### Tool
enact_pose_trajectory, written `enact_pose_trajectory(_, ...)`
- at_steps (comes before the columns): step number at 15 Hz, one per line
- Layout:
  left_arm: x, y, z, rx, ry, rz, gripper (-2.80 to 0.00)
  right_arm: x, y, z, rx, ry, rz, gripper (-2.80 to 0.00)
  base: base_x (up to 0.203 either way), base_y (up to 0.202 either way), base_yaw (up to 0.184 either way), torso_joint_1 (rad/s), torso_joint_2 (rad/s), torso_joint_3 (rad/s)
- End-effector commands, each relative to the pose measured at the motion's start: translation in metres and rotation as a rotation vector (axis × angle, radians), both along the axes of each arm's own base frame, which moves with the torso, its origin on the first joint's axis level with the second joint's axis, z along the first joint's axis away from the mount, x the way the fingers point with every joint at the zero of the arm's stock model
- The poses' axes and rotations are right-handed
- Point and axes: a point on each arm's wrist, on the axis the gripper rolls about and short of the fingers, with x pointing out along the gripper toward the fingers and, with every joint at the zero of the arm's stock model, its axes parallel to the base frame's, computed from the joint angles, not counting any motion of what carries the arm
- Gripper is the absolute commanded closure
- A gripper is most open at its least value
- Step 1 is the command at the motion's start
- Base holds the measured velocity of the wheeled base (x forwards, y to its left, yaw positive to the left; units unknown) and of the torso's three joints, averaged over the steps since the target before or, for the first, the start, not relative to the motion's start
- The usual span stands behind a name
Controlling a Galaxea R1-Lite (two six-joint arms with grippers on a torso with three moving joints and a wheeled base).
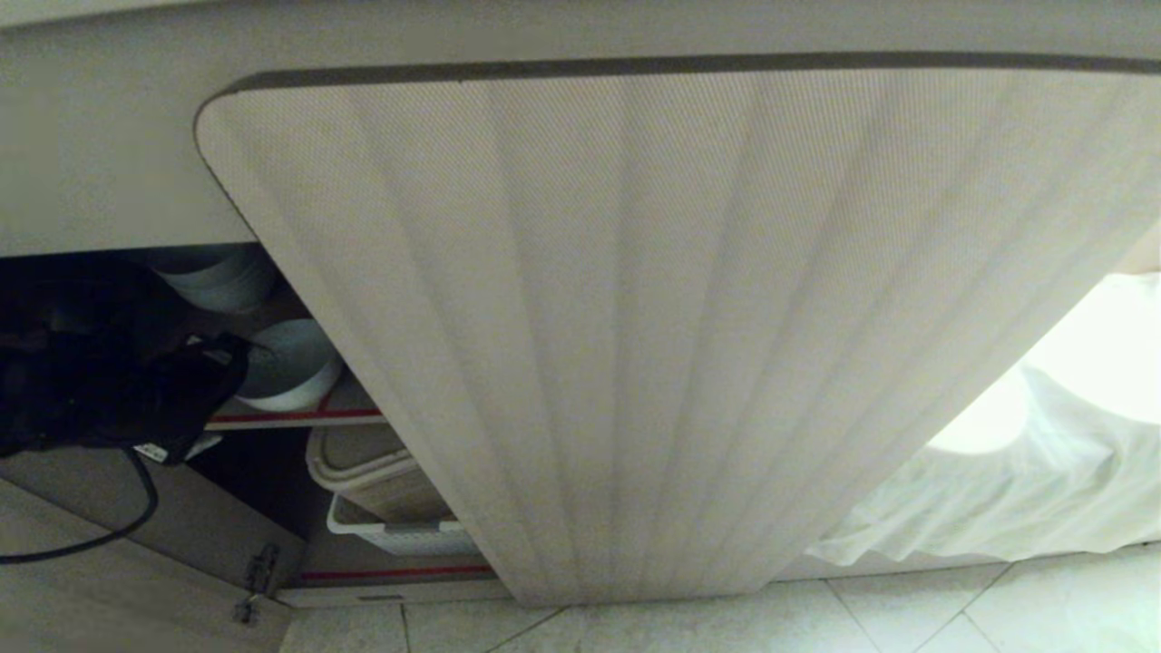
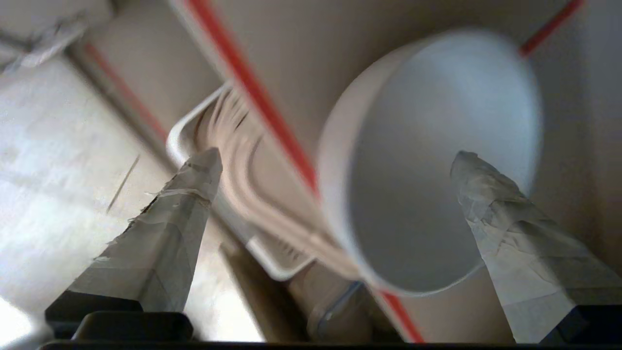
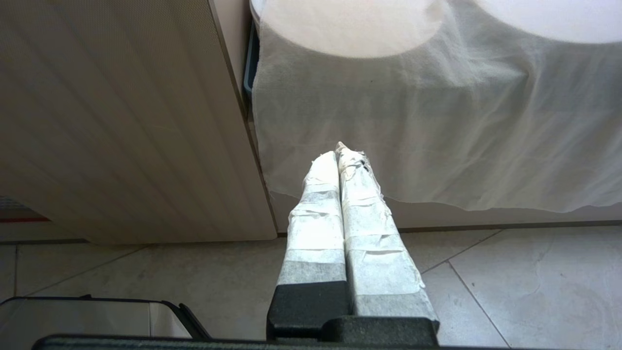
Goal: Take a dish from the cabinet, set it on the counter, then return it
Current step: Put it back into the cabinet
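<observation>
We reach with our left pincer (image 2: 335, 165), its jaws released wide, toward the dish (image 2: 437, 160) on the upper cabinet shelf (image 1: 299, 415). Next we must straddle its rim and clench. Our right pincer (image 3: 338, 154) hangs clenched, idle.

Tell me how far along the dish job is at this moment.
Done: the cabinet door stands open. In hand: the left gripper, jaws wide open and holding nothing, reaches into the cabinet at the white dish on the red-edged shelf. Whether this is the first pick-up or the moment after the return, the pictures cannot settle. The right gripper is shut and idle outside, near a white cloth.
</observation>
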Motion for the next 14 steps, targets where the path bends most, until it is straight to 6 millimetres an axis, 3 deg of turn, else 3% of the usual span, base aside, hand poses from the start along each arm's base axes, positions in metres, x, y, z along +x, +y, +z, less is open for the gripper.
enact_pose_trajectory(1, -0.001, 0.000, 0.001, 0.007, -0.019, 0.005, -2.80, 0.000, 0.000, 0.000, -0.002, 0.000, 0.001, 0.00, 0.000, 0.000, 0.000, 0.000, 0.00, 0.000)
enact_pose_trajectory(7, -0.001, 0.000, 0.000, 0.074, -0.049, -0.014, -2.80, 0.000, 0.000, 0.000, -0.001, 0.000, 0.000, 0.00, 0.000, 0.000, 0.000, 0.000, 0.00, 0.000)
enact_pose_trajectory(14, -0.020, -0.004, -0.011, 0.229, -0.118, -0.096, -2.80, 0.000, 0.000, 0.000, -0.001, 0.000, 0.001, 0.00, 0.000, 0.000, 0.000, 0.000, 0.00, 0.000)
